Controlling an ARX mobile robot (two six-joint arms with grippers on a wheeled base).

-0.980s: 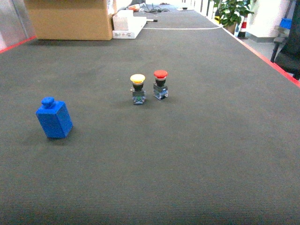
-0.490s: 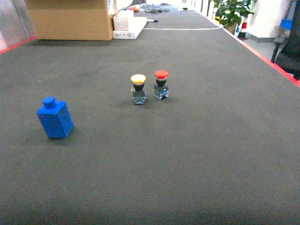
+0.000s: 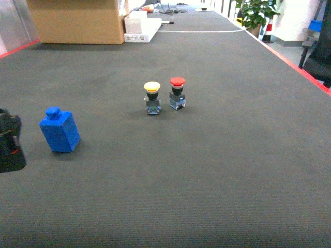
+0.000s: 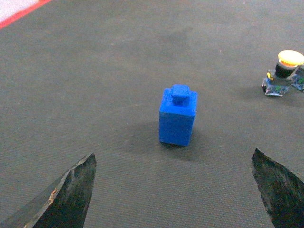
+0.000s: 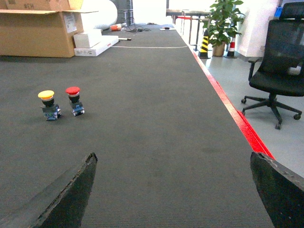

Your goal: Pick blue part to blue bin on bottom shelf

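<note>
left gripper [image 4: 173,190] jaws wide apart, holding nothing | blue part [image 4: 177,115] upright ahead | right gripper [image 5: 173,190] likewise spread

change: left pincer [image 3: 10,142] entered head view at left edge | beside blue part [image 3: 59,129]

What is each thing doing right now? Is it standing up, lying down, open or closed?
blue part: standing upright on the mat, not held
left gripper: open, jaws wide apart, facing the blue part, not touching it
right gripper: open, holding nothing
yellow button: standing upright, cap on top
red button: standing upright beside the yellow button
cardboard box: sitting at the far end; top out of view
</note>
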